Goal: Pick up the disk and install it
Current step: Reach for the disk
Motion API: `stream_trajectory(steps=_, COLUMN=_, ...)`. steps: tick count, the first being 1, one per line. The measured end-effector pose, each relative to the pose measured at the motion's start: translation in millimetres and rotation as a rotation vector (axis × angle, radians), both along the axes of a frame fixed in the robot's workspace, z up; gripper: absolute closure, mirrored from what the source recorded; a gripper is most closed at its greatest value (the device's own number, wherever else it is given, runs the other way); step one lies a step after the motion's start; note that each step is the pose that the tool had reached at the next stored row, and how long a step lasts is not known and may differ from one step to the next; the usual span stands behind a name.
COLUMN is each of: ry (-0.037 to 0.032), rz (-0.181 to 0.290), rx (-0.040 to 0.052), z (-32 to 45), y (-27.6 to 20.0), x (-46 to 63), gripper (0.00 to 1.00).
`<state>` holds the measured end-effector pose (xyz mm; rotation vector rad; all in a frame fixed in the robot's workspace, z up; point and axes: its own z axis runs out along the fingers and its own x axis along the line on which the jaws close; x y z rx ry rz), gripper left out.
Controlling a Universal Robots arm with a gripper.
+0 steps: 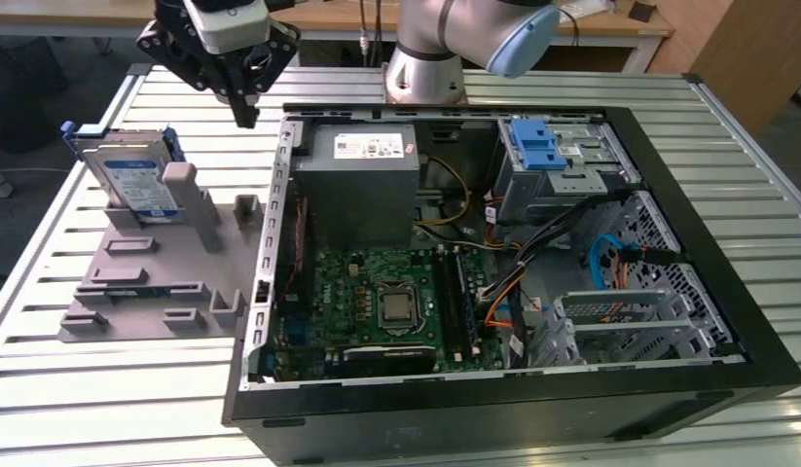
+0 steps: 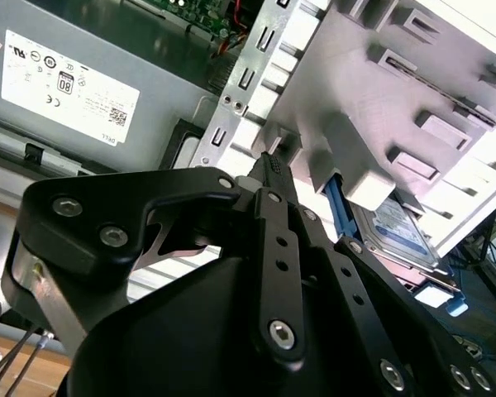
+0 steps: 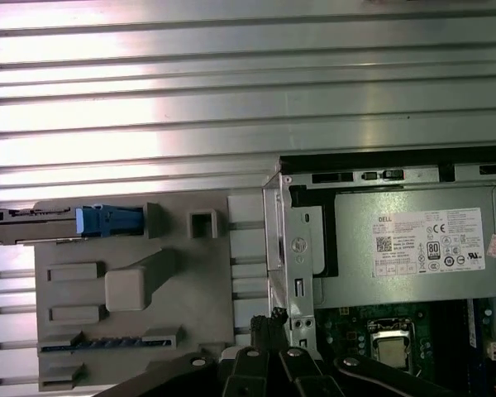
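The disk (image 1: 130, 175) stands on edge in a grey holder (image 1: 154, 282) at the exterior view's left, its silver face with the white-and-blue label framed by a blue carrier. My gripper (image 1: 248, 119) hangs above the table between the holder and the open computer case (image 1: 504, 389), to the disk's right in the exterior view and apart from it. Its black fingers are shut with nothing between them. The second wrist view has the gripper (image 2: 269, 163) near the case's edge, with the disk (image 2: 401, 231) behind the holder. The first wrist view sees the disk (image 3: 107, 221) edge-on beyond the gripper (image 3: 273, 318).
Inside the case, a grey power-supply box (image 1: 361, 161) sits at the back, the green motherboard (image 1: 374, 302) below it, and a drive bay with a blue latch (image 1: 543, 146) at the back right. Cables cross the middle. The slatted metal table (image 1: 115, 389) runs all around.
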<state>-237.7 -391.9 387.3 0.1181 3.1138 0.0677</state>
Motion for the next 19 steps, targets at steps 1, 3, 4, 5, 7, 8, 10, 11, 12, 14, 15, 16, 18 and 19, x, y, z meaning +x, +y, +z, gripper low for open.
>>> stream_trajectory(steps=1, ry=0.0028, rz=0.000, rx=-0.0001, z=-0.2, y=0.2, x=-0.6, gripper=0.89)
stream_trajectory(steps=3, ry=0.0105, rz=0.000, rx=-0.0001, z=-0.9, y=0.7, x=-1.5, gripper=0.89)
stream_trajectory(steps=4, ry=0.0137, rz=0.000, rx=-0.0001, z=-1.1, y=0.9, x=-2.2, gripper=0.89)
stream_trajectory(steps=5, ry=0.0161, rz=0.000, rx=-0.0001, z=-1.3, y=1.0, x=-3.1, gripper=0.89)
stream_trajectory(steps=7, ry=0.0175, rz=0.000, rx=-0.0002, z=-1.3, y=1.5, x=-6.3, gripper=0.89)
stream_trajectory(steps=8, ry=0.0175, rz=0.000, rx=-0.0001, z=-1.4, y=1.8, x=-8.4, gripper=0.89)
stream_trajectory(steps=10, ry=0.0176, rz=0.000, rx=0.0000, z=-1.5, y=2.5, x=-13.0, gripper=0.89)
stream_trajectory(steps=11, ry=0.0175, rz=0.000, rx=0.0000, z=-1.6, y=2.8, x=-15.2, gripper=0.89)
stream_trajectory(steps=12, ry=0.0175, rz=0.000, rx=0.0000, z=-1.6, y=3.1, x=-17.2, gripper=0.89)
stream_trajectory(steps=14, ry=0.0176, rz=0.000, rx=0.0000, z=-1.7, y=3.6, x=-21.6, gripper=0.89)
stream_trajectory(steps=15, ry=0.0175, rz=0.000, rx=0.0000, z=-1.8, y=3.8, x=-23.9, gripper=0.89)
stream_trajectory(steps=16, ry=0.0176, rz=0.000, rx=0.0000, z=-1.8, y=4.0, x=-26.2, gripper=0.89)
stream_trajectory(steps=18, ry=0.0175, rz=0.000, rx=0.0000, z=-1.9, y=4.5, x=-30.9, gripper=0.89)
stream_trajectory(steps=19, ry=0.0176, rz=0.000, rx=0.0000, z=-1.9, y=4.8, x=-33.1, gripper=0.89)
